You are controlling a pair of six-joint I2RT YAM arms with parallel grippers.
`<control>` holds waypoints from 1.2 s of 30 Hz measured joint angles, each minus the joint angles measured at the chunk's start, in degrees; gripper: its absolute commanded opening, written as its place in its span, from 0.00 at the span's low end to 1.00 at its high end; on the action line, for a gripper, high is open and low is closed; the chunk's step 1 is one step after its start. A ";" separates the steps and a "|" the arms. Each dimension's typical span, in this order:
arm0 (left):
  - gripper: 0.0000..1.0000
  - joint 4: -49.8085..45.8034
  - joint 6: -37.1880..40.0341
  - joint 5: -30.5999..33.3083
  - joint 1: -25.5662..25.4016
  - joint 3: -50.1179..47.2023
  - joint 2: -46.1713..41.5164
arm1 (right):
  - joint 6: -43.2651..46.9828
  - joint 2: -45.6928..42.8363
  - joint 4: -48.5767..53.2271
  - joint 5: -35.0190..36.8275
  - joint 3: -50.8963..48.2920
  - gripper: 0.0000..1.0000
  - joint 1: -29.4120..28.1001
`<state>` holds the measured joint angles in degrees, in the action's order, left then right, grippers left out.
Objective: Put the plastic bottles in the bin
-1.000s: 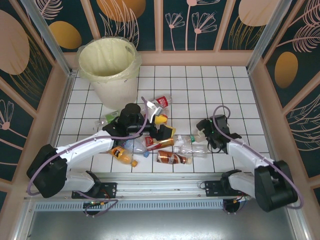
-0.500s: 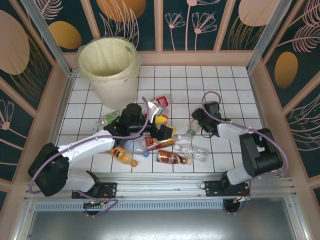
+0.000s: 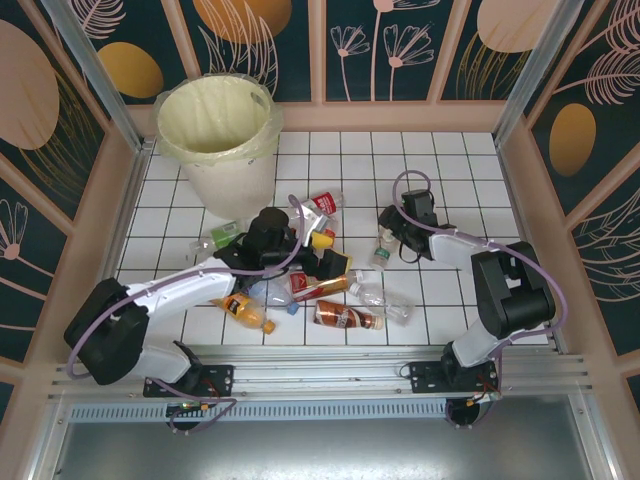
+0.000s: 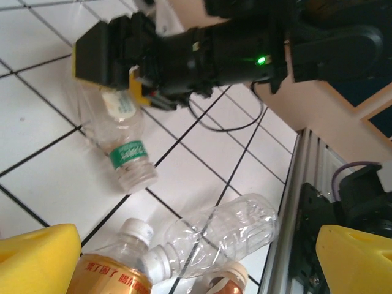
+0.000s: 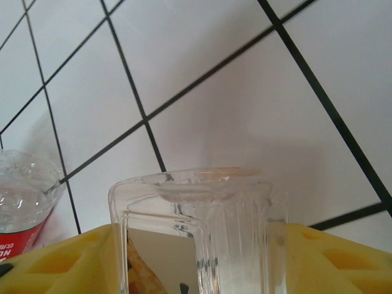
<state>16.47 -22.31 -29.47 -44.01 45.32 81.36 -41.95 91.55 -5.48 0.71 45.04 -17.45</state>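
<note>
The big cream bin point(image 3: 235, 185) stands at the far left of the tiled table point(image 3: 470, 160); the plastic bottles point(image 3: 340, 316) lie in a heap near the middle, clear, orange and brown ones; the left claw point(image 3: 328, 252) hangs over the heap, wide open, holding nothing; the right claw point(image 3: 392, 238) has closed on a small clear bottle point(image 3: 381, 258) (green label) just right of the heap, squeezing both its sides.

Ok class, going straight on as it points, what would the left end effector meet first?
Probably the clear unlabelled bottle lying across its path; the white-capped brown bottle beside it may be nearer.
</note>
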 measured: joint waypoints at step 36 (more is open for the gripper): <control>0.78 21.57 -16.90 -10.05 -0.15 11.72 23.12 | 4.35 -20.06 -3.78 -22.01 0.26 0.64 0.07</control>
<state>38.04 -39.20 -39.53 -44.16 57.04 104.49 -37.60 71.48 -9.26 -21.30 45.30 -17.39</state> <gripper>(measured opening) 0.796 0.642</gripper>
